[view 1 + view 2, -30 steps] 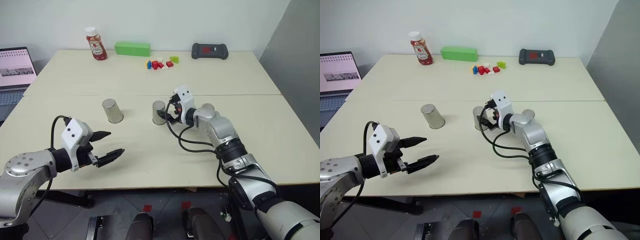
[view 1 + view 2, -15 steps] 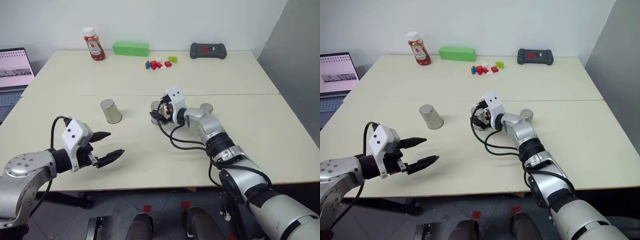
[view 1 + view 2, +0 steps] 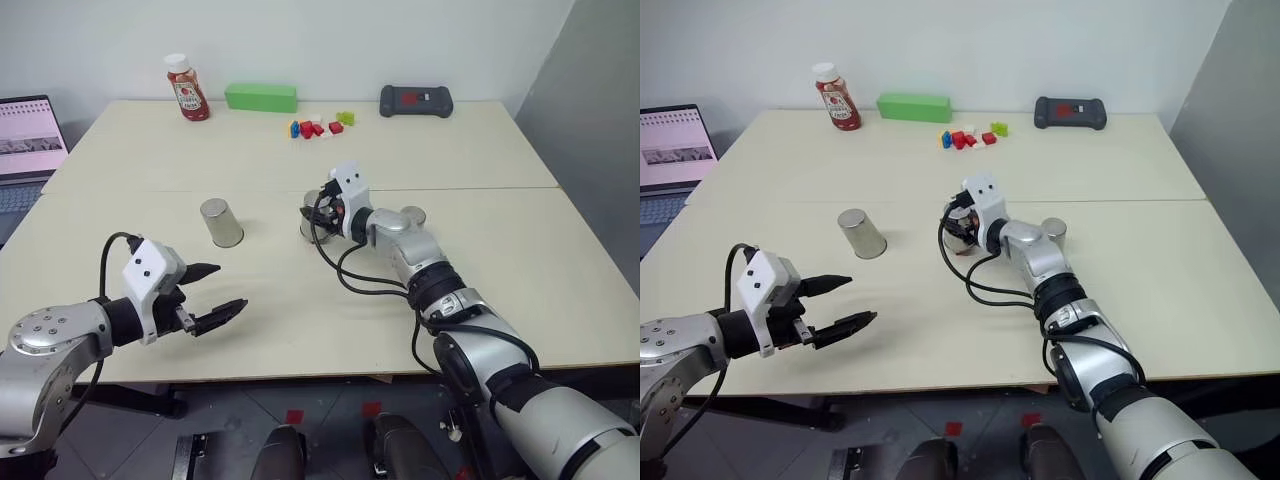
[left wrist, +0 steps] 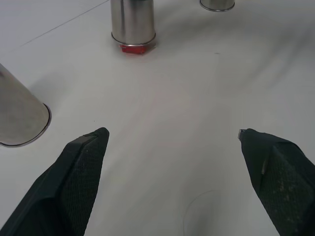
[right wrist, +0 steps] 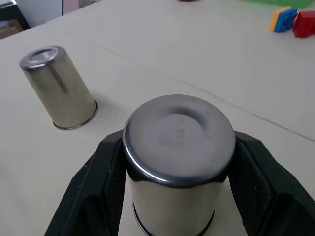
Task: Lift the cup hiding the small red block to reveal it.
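Right gripper (image 5: 177, 196) clamped on the cup (image 5: 178, 147), black fingers (image 5: 106, 167) flat against opposite sides of the wall. Cup inverted, closed base up, long axis vertical, so the way out is straight up. Rim just off the table (image 3: 500, 150): in the left wrist view a sliver of the small red block (image 4: 133, 48) peeks out under it. Block directly below the jaws, partly exposed, not yet fully revealed. Likely step: more vertical lift, no tilt, to avoid dragging the block.

Left gripper (image 3: 215, 295) spread wide, empty, hovering over the near left of the table, well apart from the held cup. Right arm plainly the working one; left has no role here.

Two other cups, same look: second cup (image 3: 221, 221) to the left of the held one, third cup (image 3: 412, 215) just right of the right forearm. All inverted, tapered, dull brushed metal, smooth and unmarked, likely slippery under hard fingers. Block is bright red plastic, much smaller than the cup mouth.

Far edge: sauce bottle (image 3: 187, 88), long green block (image 3: 262, 97), cluster of coloured bricks (image 3: 318, 126), black handheld device (image 3: 415, 101). Laptop (image 3: 28, 150) at left. Table matte cream, seam across the middle.
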You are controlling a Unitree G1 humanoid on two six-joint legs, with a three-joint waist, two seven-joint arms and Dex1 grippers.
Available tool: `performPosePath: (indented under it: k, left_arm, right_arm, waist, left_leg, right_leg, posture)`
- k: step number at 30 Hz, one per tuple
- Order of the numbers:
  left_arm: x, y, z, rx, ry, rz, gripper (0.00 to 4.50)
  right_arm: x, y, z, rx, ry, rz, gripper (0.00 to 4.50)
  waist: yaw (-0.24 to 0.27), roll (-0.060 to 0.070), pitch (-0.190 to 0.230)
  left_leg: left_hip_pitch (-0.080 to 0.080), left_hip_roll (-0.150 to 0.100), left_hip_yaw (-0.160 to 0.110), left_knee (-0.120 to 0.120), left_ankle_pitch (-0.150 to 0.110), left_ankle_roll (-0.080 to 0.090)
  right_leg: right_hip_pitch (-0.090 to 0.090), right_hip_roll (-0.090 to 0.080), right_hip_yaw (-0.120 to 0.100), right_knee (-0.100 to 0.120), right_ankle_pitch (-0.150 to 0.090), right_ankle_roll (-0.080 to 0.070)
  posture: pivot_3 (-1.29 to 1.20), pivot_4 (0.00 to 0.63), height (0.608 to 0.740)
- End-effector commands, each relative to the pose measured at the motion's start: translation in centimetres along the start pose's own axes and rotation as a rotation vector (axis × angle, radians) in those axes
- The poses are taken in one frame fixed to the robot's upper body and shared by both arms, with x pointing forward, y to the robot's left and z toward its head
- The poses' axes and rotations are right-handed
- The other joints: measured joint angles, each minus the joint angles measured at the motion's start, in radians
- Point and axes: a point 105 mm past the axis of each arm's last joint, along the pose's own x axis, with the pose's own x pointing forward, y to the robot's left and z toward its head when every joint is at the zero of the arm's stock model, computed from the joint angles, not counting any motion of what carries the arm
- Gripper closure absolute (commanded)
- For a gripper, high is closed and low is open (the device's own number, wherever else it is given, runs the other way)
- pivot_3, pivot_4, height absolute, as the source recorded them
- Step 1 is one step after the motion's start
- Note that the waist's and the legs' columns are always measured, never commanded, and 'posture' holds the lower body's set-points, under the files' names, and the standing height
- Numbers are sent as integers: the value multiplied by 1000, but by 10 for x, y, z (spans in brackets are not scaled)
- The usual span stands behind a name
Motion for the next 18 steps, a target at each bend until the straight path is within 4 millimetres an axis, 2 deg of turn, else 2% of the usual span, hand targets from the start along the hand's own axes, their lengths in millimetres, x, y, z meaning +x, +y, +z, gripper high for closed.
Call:
performPosePath:
  k: [1,5,9,18]
  left_arm:
    - [-2,-1,8,41,-17,0,0]
    - [-1,-2,8,40,-17,-8,0]
    - [1,-2,8,45,-15,-20,0]
    - [3,-1,11,56,-16,-31,0]
  right_arm:
    - [-14,-11,49,-44,-133,-33,1942]
    - [-33,-26,37,-68,-64,-91,1942]
    - [-42,-30,18,-63,11,-108,1942]
    - [-42,-33,-12,-60,106,-141,1942]
  waist:
    - [1,0,0]
    - [4,0,0]
    - [2,0,0]
    - [-3,0,0]
  left_leg:
    - [0,0,0,0,0,0]
    - [-5,0,-1,1,0,0]
    - [-6,0,-1,0,0,0]
    - [-6,0,0,1,0,0]
  right_leg:
    - [0,0,0,0,0,0]
    - [-4,0,-1,0,2,-3]
    - [-5,0,-1,0,2,-3]
    - [-6,0,0,1,2,-3]
  posture:
    - [0,150,740]
    - [0,150,740]
    - [0,150,740]
    - [0,150,740]
